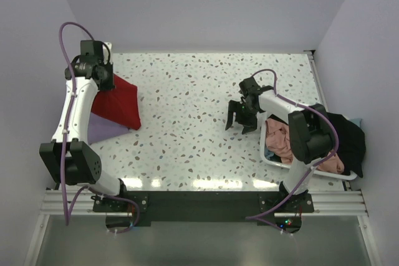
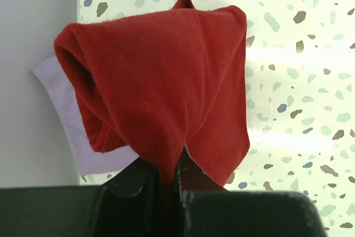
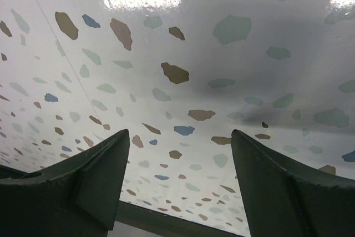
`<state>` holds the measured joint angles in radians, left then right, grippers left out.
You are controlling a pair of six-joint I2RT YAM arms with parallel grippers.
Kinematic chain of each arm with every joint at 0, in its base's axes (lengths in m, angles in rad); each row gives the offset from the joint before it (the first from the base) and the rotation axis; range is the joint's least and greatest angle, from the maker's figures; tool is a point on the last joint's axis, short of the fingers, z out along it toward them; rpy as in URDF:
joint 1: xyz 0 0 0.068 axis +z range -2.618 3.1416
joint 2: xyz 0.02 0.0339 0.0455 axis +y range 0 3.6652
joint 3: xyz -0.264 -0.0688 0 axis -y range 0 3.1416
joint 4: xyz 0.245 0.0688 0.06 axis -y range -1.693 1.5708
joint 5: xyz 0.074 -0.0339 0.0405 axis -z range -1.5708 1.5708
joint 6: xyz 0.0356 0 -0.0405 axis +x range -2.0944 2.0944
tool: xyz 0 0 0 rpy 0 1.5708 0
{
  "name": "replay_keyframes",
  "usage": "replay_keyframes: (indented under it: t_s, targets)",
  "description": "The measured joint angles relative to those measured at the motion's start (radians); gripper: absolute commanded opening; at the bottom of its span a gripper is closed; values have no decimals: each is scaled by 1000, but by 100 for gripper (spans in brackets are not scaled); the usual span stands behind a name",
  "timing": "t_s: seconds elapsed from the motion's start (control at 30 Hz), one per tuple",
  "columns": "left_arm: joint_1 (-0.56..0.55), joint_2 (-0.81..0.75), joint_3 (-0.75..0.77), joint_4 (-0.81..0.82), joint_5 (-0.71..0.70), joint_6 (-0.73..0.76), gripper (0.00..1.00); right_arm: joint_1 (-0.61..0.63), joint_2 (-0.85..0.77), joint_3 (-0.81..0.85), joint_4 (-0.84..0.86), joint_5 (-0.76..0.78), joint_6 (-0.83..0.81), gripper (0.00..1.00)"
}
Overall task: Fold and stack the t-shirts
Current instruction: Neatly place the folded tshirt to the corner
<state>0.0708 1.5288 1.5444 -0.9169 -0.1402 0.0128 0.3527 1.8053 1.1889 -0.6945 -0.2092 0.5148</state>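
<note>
When one looks down from above, the left gripper [image 1: 103,76] is at the far left corner of the speckled table [image 1: 187,91], with the bright red t-shirt [image 1: 120,101] hanging from it and spreading onto the table's left side. The pale lavender t-shirt [image 1: 101,130] lies flat under the red one, against the table's left edge, and only its near part shows. The right gripper [image 1: 240,116] hangs over the right half of the table with its fingers spread and nothing between them. The white plastic basket [image 1: 269,157] stands at the table's near right corner. The salmon-pink t-shirt [image 1: 278,139] is crumpled inside it and the black t-shirt [image 1: 346,135] hangs over its outer side, beyond the table's right edge.

In the left wrist view, the left gripper [image 2: 172,171] has its jaws pressed together on a pinch of the red t-shirt [image 2: 161,81]. The cloth falls from there in a folded bundle onto the table [image 2: 302,81]. A corner of the lavender t-shirt [image 2: 65,109] shows beneath it, at the table's left edge.

In the right wrist view, the right gripper [image 3: 180,135] is wide apart and empty, with only the bare speckled table [image 3: 194,43] beyond it.
</note>
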Motion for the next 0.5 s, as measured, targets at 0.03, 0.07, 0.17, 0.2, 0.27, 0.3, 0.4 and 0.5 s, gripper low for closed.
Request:
replay_keyframes:
  t_s: [0.03, 0.07, 0.17, 0.2, 0.27, 0.3, 0.4, 0.5]
  targets:
    - [2, -3, 0, 0, 0, 0, 0, 0, 0, 0, 0, 0, 0, 77]
    - [6, -6, 0, -1, 1, 0, 0, 0, 0, 0, 0, 0, 0, 77]
    - [18, -17, 0, -2, 3, 0, 0, 0, 0, 0, 0, -1, 0, 77]
    - [22, -19, 0, -2, 4, 0, 0, 0, 0, 0, 0, -2, 0, 77]
    - [29, -23, 0, -2, 5, 0, 0, 0, 0, 0, 0, -3, 0, 77]
    - [33, -24, 0, -3, 6, 0, 0, 0, 0, 0, 0, -3, 0, 77]
    - [39, -26, -1, -6, 6, 0, 0, 0, 0, 0, 0, -3, 0, 77]
    - [44, -31, -5, -8, 6, 0, 0, 0, 0, 0, -1, -3, 0, 77]
